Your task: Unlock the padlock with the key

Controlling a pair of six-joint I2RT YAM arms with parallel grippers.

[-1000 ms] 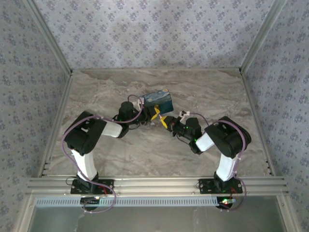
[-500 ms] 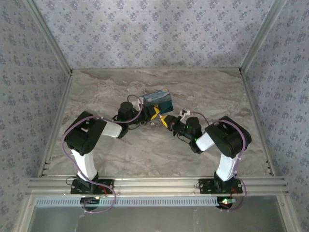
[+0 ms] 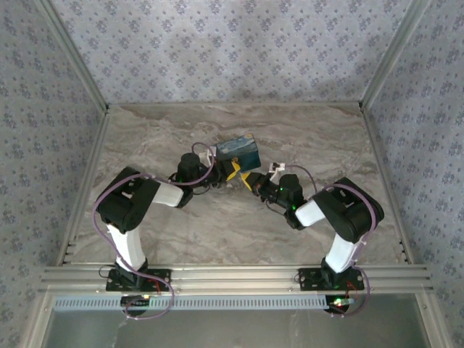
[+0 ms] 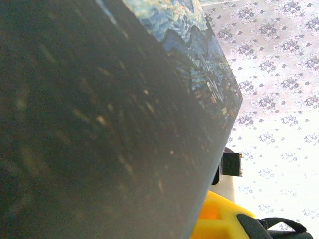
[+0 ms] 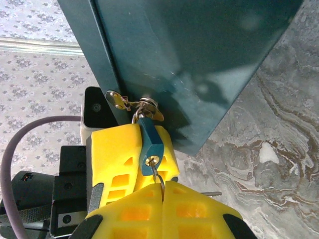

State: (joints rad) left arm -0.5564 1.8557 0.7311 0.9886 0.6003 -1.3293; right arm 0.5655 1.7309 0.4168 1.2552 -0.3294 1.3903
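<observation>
A small blue padlock (image 5: 148, 142) hangs from the brass hasp (image 5: 119, 101) of a dark teal box (image 5: 199, 59). A thin metal key (image 5: 158, 175) sits in its brass keyhole. My right gripper (image 5: 163, 185) is shut on the key's head, its yellow pads pressed together. The left gripper's yellow fingers (image 5: 117, 149) clamp the padlock's body from either side. From above, the left gripper (image 3: 232, 172) and right gripper (image 3: 251, 181) meet just in front of the box (image 3: 238, 150). In the left wrist view the box's dark side (image 4: 99, 124) is very close, with a yellow finger (image 4: 217, 219) at the bottom.
The box rests on a marbled table (image 3: 312, 138) near its middle. Patterned walls and aluminium rails (image 3: 232, 274) close in the workspace. A thin metal pin (image 5: 212, 194) sticks out beside my right fingers.
The right arm's wrist and elbow have shifted slightly to the right while the gripper stays on the key. The left arm and box have not moved.
</observation>
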